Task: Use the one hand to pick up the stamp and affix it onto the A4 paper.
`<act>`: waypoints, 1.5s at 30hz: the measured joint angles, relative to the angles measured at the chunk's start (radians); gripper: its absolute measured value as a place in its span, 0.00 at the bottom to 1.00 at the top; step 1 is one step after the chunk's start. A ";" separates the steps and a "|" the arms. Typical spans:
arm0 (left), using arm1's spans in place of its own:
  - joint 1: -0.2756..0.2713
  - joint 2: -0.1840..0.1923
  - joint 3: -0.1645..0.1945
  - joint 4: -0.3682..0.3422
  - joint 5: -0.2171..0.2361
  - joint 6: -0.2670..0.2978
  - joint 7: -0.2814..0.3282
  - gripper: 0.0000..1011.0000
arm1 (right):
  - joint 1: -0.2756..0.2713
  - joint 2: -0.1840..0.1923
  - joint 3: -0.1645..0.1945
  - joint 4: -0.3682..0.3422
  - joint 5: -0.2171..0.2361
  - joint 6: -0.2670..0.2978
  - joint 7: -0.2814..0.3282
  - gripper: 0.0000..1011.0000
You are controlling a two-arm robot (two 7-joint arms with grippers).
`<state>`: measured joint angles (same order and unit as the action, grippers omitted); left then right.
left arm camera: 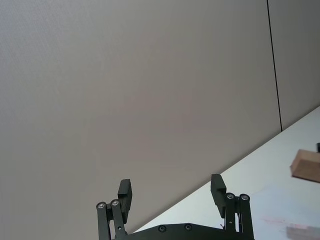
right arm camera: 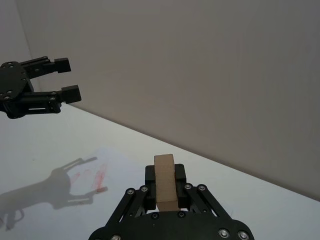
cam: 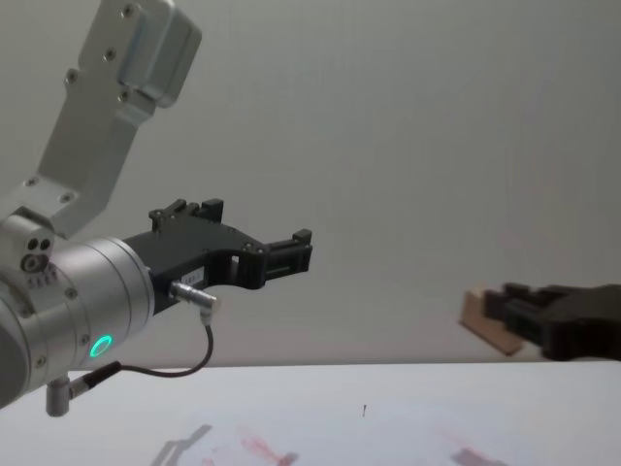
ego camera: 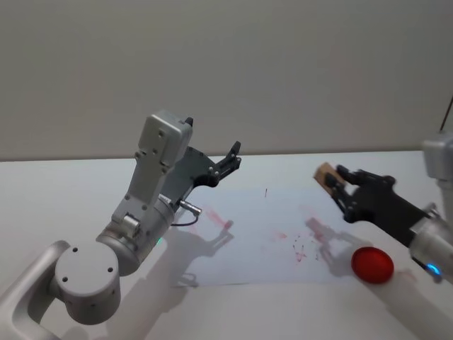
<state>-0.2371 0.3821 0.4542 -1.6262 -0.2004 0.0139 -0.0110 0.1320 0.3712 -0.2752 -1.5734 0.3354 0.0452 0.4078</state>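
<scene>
My right gripper (ego camera: 337, 179) is shut on the stamp (ego camera: 325, 174), a light tan wooden block. It holds the block in the air above the right end of the A4 paper (ego camera: 262, 241). In the right wrist view the stamp (right arm camera: 165, 182) stands upright between the black fingers (right arm camera: 181, 174). The chest view shows the stamp (cam: 485, 320) well above the A4 paper (cam: 369, 437). The sheet is white with faint red prints and a tiny dark mark. My left gripper (ego camera: 232, 156) hangs open and empty, raised over the paper's left part.
A round red pad (ego camera: 372, 264) lies on the white table off the paper's right front corner. The left arm's large silver joints (ego camera: 152, 184) stand over the left of the table. A plain wall runs behind.
</scene>
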 joint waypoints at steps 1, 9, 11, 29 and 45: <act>0.000 0.000 0.000 0.000 0.000 0.000 0.000 0.99 | -0.026 0.016 0.006 -0.028 0.018 -0.002 -0.026 0.21; 0.000 0.000 0.000 0.000 0.000 0.000 0.000 0.99 | -0.164 0.100 0.039 -0.139 0.100 -0.003 -0.125 0.21; 0.000 0.000 0.000 0.000 0.000 0.000 0.000 0.99 | -0.189 0.116 0.045 -0.155 0.116 -0.003 -0.141 0.21; 0.000 0.000 0.000 0.000 0.000 0.000 0.000 0.99 | -0.255 0.170 0.066 -0.171 0.156 0.046 -0.158 0.21; 0.000 0.000 0.000 0.000 0.000 0.000 0.000 0.99 | -0.221 0.156 0.052 -0.115 0.123 0.119 -0.108 0.21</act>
<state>-0.2371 0.3821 0.4542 -1.6262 -0.2004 0.0139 -0.0110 -0.0894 0.5271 -0.2229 -1.6889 0.4585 0.1638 0.2996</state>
